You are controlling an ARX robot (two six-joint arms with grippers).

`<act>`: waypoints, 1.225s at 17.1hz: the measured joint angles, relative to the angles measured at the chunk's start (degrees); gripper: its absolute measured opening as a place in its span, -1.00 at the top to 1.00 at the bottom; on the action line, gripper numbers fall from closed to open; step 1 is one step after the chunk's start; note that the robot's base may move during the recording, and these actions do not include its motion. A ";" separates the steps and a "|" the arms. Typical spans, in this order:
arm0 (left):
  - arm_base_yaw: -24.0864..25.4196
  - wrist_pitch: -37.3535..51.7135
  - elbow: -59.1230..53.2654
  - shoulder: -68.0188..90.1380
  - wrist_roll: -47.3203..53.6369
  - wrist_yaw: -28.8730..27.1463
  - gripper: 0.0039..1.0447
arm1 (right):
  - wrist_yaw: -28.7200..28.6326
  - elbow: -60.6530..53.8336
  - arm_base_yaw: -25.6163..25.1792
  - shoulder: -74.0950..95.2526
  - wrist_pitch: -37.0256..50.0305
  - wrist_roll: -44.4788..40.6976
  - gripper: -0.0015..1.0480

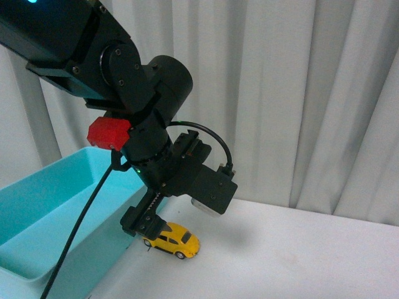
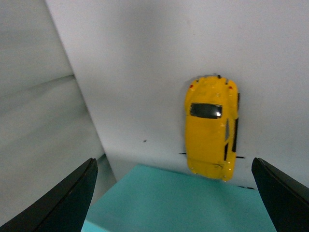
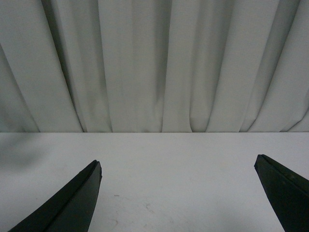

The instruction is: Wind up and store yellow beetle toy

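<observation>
The yellow beetle toy (image 1: 176,240) stands on its wheels on the white table, just right of the turquoise bin (image 1: 56,205). My left gripper (image 1: 144,225) hangs over the bin's near wall, right beside the toy, open and empty. In the left wrist view the toy (image 2: 211,126) lies on the table beyond the bin's edge (image 2: 178,203), between the spread fingertips (image 2: 72,193) but further out than them. My right gripper (image 3: 178,193) is open and empty above bare table; it does not show in the front view.
A white curtain (image 1: 299,93) hangs behind the table. The turquoise bin takes up the left side. White tabletop (image 1: 299,255) stretches to the right of the toy. The left arm's black cable (image 1: 81,230) hangs down across the bin.
</observation>
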 joint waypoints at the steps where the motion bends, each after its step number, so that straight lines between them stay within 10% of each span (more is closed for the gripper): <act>1: -0.33 -1.38 0.74 0.68 0.04 -0.61 -0.88 | 0.00 0.00 0.00 0.00 0.00 0.00 -0.87; 17: 1.99 -3.87 9.38 15.67 -17.88 -7.89 -0.88 | 0.00 0.00 0.00 0.00 0.00 0.00 -0.87; 21: 1.88 -2.89 9.46 16.72 -16.68 -6.47 -0.12 | 0.00 0.00 0.00 0.00 0.00 0.00 -0.87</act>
